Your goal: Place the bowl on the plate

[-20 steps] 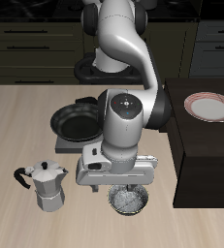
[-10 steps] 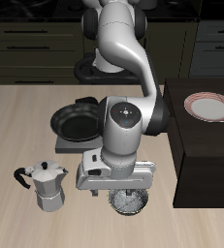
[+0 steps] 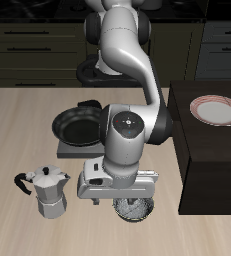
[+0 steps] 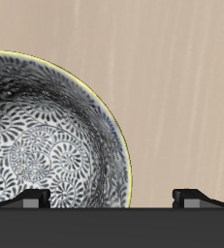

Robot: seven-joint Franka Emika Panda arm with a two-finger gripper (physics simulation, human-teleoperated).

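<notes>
From the front, the bowl [image 3: 133,208] sat on the counter [image 3: 17,130] near its front edge, small and round, silver-grey with a speckled inside, half hidden under the arm's head. The jaws [image 3: 133,200] hung right over it, low; from here I could not tell whether they were spread or clenched. The plate [image 3: 216,110], white with a reddish-pink rim band, lay up on a dark raised block [image 3: 212,165], well apart from the bowl and farther back. A black frying pan [image 3: 79,127] rested on a dark stand behind the arm, and a metal moka pot [image 3: 49,190] stood near the bowl. The block's tall side wall stood between bowl and plate.

From the wrist, the bowl [image 4: 46,136] filled much of the frame: a swirling black-and-white floral pattern inside, a thin yellowish rim. The two fingertips [image 4: 31,201] showed wide apart, jaws released, one tip over the bowl's inside, the other above bare counter [image 4: 172,87] outside the rim.
</notes>
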